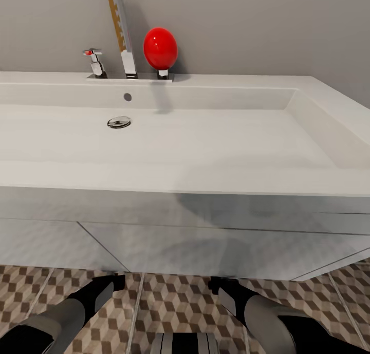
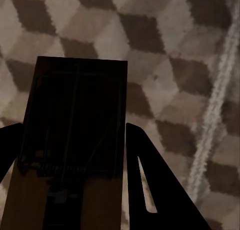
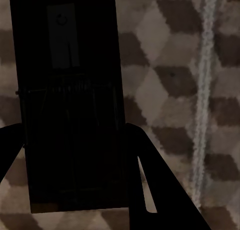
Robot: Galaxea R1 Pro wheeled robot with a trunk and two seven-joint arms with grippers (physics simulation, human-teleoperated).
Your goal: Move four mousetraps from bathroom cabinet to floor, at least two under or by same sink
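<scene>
A shadowed tan mousetrap (image 2: 80, 99) with dark metal parts sits between the fingers of my left gripper (image 2: 75, 135), which is shut on it just above the cube-patterned bathroom floor (image 2: 175, 54). A second mousetrap (image 3: 65, 89) is held the same way in my shut right gripper (image 3: 72, 135), over the floor (image 3: 170, 89). In the head view my left gripper (image 1: 115, 281) and right gripper (image 1: 221, 284) reach low toward the foot of the white vanity (image 1: 185, 246). Above it lies the wide white bathroom sink (image 1: 205, 138) with a chrome faucet (image 1: 126, 45). The cabinet is in view.
A red egg-shaped object (image 1: 160, 48) stands on the sink's back ledge beside a small chrome tap handle (image 1: 96, 62). A grey wall rises behind. Patterned tiles (image 1: 174, 302) stretch between my arms in front of the vanity.
</scene>
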